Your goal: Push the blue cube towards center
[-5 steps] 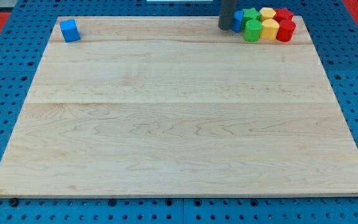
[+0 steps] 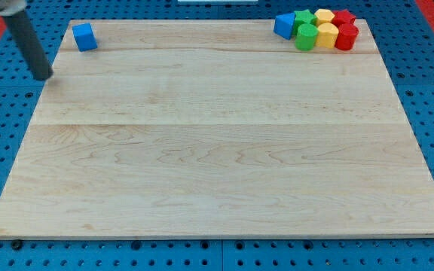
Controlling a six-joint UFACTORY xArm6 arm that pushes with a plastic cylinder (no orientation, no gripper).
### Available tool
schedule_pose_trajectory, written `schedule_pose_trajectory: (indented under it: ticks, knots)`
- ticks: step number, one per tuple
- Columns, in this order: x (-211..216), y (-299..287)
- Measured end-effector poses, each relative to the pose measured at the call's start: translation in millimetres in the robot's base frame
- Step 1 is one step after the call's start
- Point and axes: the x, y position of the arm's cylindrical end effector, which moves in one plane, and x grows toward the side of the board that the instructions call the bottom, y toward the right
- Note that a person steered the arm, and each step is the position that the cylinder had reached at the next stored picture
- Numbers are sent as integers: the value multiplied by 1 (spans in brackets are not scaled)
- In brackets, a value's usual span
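Note:
The blue cube [image 2: 84, 36] sits at the board's top left corner. My tip [image 2: 44, 76] is at the board's left edge, below and to the left of the blue cube, with a clear gap between them. The dark rod slants up to the view's top left.
A tight cluster sits at the board's top right: a blue triangular block [image 2: 283, 25], a green star [image 2: 304, 17], a green cylinder [image 2: 306, 37], two yellow blocks [image 2: 326, 34] and two red blocks [image 2: 346, 36]. The wooden board [image 2: 217, 150] lies on a blue pegboard.
The rod has moved from beside the top right cluster across to the board's left edge. The blue triangular block it covered now shows. No block has moved.

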Motion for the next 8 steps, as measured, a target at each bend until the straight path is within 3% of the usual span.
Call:
schedule_pose_trajectory:
  ticks: [1,2,3,6,8]
  knots:
    - [-5,-1]
    - [-77,-1]
    - [-108,5]
    - [-84,135]
    - [-41,177]
